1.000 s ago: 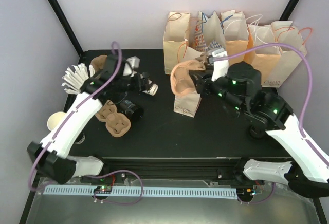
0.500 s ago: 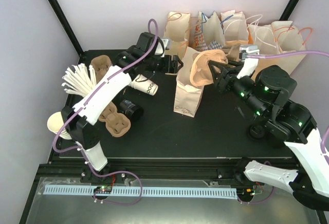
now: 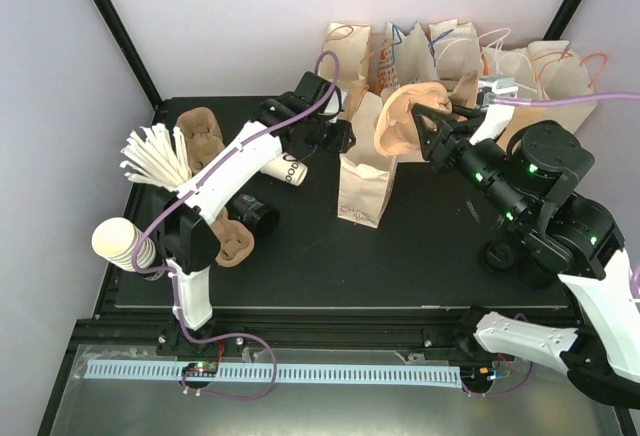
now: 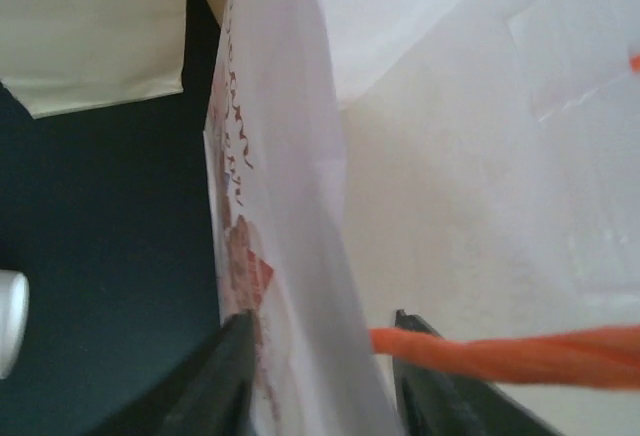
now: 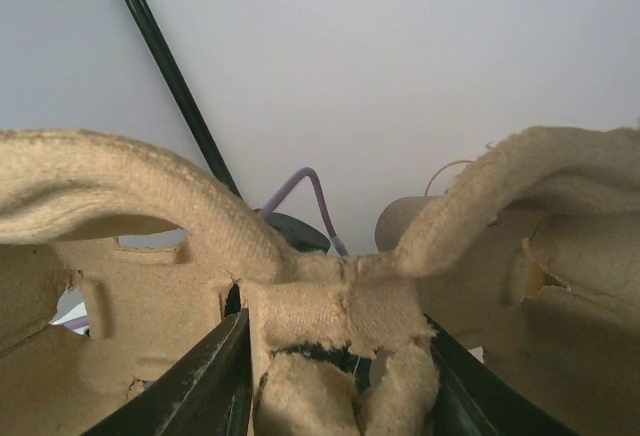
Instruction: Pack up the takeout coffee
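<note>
The takeout coffee (image 3: 286, 169), a white cup with dark lettering, lies on its side on the black table (image 3: 400, 256). It is just beside the standing paper bag (image 3: 362, 191), at about 9 o'clock from it and partly under the left forearm.

The left gripper (image 3: 338, 138) is at the bag's upper left edge. In the left wrist view its fingers (image 4: 232, 381) stand apart on either side of the bag's printed wall (image 4: 290, 206). One finger is against the printed side. A sliver of space shows by the other, where the twisted orange handle (image 4: 500, 351) crosses. The paper is straddled, not pinched.

The right gripper (image 3: 435, 136) is clamped on a brown moulded-pulp cup carrier (image 3: 400, 121), held in the air at about 1 o'clock from the bag's mouth. The right wrist view shows the jaws closed on the carrier's centre ridge (image 5: 340, 306).

A row of paper bags (image 3: 450, 66) lines the table's 12 o'clock edge. Another pulp carrier (image 3: 225, 238) lies at 8 o'clock from the cup, near a stack of cream cups (image 3: 120, 241) at the table's 9 o'clock edge.
</note>
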`<state>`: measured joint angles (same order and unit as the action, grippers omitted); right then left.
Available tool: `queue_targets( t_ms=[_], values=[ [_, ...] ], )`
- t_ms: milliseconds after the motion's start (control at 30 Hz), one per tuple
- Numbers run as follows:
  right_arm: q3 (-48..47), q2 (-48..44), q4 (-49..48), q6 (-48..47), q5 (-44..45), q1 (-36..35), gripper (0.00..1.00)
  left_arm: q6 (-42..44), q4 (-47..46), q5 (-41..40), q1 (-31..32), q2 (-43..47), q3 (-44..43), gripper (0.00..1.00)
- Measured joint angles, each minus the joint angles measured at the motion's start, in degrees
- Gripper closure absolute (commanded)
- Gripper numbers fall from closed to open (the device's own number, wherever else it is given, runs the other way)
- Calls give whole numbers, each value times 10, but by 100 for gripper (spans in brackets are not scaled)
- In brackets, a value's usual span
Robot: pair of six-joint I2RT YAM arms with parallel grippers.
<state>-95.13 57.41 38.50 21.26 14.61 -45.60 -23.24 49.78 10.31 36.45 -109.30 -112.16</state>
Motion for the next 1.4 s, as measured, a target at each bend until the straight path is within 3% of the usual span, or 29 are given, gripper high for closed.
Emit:
queue_targets(
  t_ms=[100, 167, 500, 667, 900, 1067, 1400],
  values=[
    [-8, 7, 1, -7, -6, 0, 57, 14, 12, 1, 0, -5, -14, 91],
    [-16, 13, 2, -10, -12, 0, 57, 31, 16, 4, 0, -5, -25, 98],
    [-53, 56, 9, -18, -73, 0, 57, 122, 89, 19, 0, 35, -36, 98],
    [-31, 64, 6, -16, -148, 0, 57, 153, 117, 42, 0, 85, -23, 98],
    [-26, 106, 16, -19, -256, 2, 58, 175, 129, 87, 0, 146, 38, 98],
    [-15, 119, 31, -30, -281, 8, 61, 177, 129, 106, 0, 176, 97, 98],
    [181, 66, 7, -22, -306, 17, 61, 172, 106, 153, 0, 232, 200, 98]
  ],
)
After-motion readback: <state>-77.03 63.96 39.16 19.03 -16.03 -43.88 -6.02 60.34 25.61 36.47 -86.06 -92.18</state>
